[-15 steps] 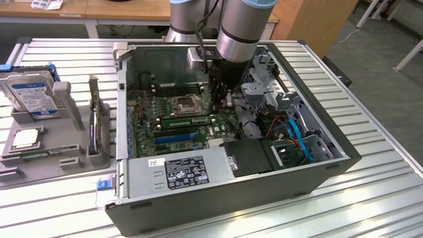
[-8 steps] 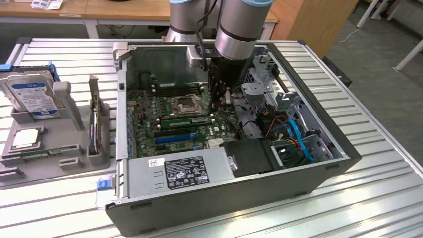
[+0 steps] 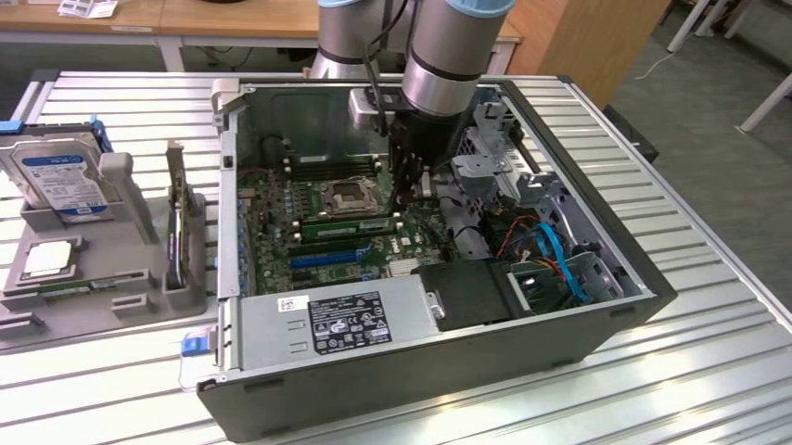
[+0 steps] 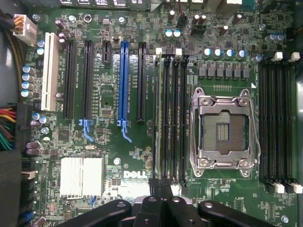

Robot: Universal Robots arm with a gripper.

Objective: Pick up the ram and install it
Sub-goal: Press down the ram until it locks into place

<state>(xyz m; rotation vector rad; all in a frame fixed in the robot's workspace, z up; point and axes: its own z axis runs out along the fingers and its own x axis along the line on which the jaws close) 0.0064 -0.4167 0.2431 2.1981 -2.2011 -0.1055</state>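
Note:
The ram (image 3: 351,223) is a thin green stick standing on edge in the bank of black memory slots (image 4: 170,118) beside the open CPU socket (image 4: 222,127). In the wrist view it shows edge-on as a dark strip (image 4: 169,118) in one slot. My gripper (image 4: 161,185) is shut, its two black fingertips pressed together with nothing visible between them. They hover over one end of that slot bank. In the exterior view the black gripper (image 3: 413,199) reaches down into the open computer case (image 3: 594,320), at the end of the ram nearer the exterior view's right.
A second slot bank (image 4: 277,123) lies on the other side of the socket. Drive cages and blue cables (image 3: 563,255) crowd the case at the exterior view's right, and the power supply (image 3: 334,320) sits at the front. A grey tray (image 3: 93,311) outside holds a hard drive (image 3: 56,176) and a silver chip (image 3: 47,258).

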